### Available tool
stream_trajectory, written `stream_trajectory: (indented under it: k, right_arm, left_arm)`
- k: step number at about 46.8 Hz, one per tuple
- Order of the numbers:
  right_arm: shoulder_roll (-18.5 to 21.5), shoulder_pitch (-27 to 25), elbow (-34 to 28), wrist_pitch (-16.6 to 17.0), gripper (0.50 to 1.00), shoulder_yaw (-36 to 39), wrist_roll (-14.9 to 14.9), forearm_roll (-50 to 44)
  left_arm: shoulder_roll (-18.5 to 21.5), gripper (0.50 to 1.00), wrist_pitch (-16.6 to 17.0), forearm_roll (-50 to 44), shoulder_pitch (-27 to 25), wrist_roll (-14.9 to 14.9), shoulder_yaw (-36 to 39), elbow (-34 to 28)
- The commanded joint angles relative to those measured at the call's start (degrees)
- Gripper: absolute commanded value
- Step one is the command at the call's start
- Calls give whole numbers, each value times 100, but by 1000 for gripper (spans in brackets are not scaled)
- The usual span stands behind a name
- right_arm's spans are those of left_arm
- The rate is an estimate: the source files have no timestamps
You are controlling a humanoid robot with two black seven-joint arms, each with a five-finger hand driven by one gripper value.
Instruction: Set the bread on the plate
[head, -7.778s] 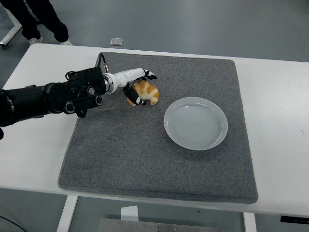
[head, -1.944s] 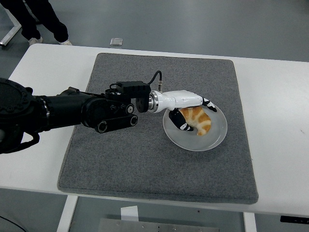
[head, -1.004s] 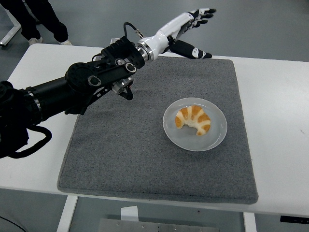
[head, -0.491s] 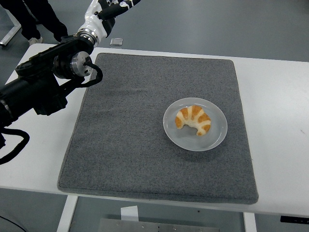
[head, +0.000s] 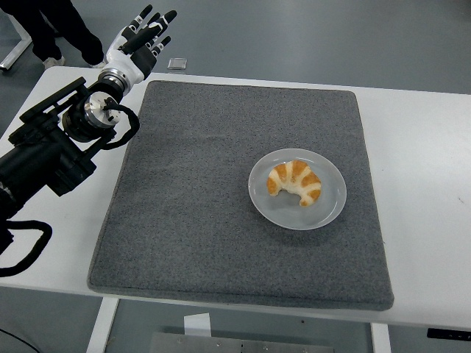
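Note:
A golden croissant (head: pixel 296 182) lies on the round white plate (head: pixel 332 209), which sits on the grey mat (head: pixel 221 206) right of its middle. My left hand (head: pixel 141 35) is raised above the mat's far left corner, far from the plate, with its fingers spread and holding nothing. Its black arm (head: pixel 51 154) comes in from the left edge. The right arm is out of view.
The white table (head: pixel 419 184) shows bare on both sides of the mat. A person's legs (head: pixel 51 26) stand beyond the far left corner. A small grey object (head: pixel 176 63) lies on the floor behind the table.
My left hand let go of the croissant on the plate, lifted up and swung back to the far left; in the last half second it moved slightly further left.

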Motion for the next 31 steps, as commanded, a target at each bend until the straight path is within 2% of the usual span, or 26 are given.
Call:
stream_trajectory:
  k: [1,14,31]
  right_arm:
    - [0,-4,-16,-9,952,5,-2,0]
    - [0,-4,-8,0,952,14,-2,9]
    - [0,-12,-16,-62,952,23,7,88]
  left_arm:
    - [-5,1000,-114,-149,30,-1,-34,219]
    - [-14,1000,-852,-544,83,-27,-34,729]
    - [-40,1000,-993,-580,188,-80,-34,730]
